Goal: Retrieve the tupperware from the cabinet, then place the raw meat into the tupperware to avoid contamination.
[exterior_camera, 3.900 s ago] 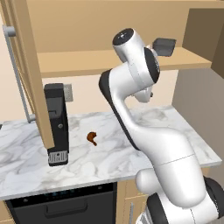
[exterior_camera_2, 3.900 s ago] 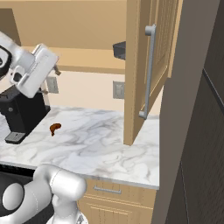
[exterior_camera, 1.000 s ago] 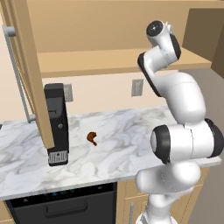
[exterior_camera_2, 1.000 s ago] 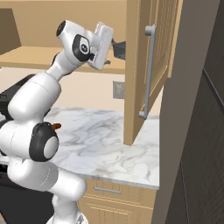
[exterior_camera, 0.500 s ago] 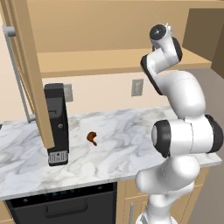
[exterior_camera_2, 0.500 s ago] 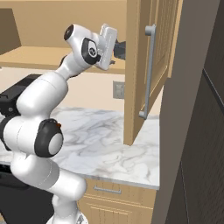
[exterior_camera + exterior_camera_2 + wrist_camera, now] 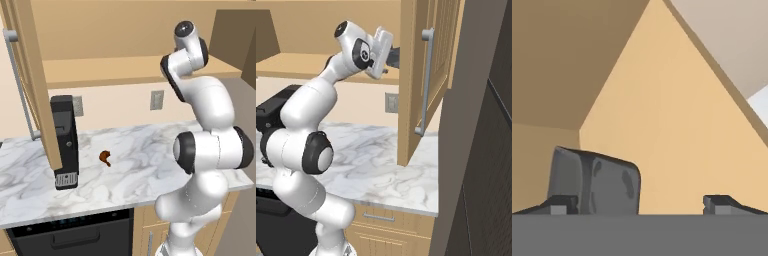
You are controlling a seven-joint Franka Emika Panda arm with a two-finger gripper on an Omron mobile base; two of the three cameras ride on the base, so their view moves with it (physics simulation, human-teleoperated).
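The tupperware sits on the wooden shelf inside the cabinet, close in front of the hand, between its fingertips but toward the left one. The hand is spread wide and holds nothing. In the right base view the hand reaches in beside the open cabinet door, whose edge hides part of the container. The raw meat lies on the marble surface well below, just right of a tall black appliance.
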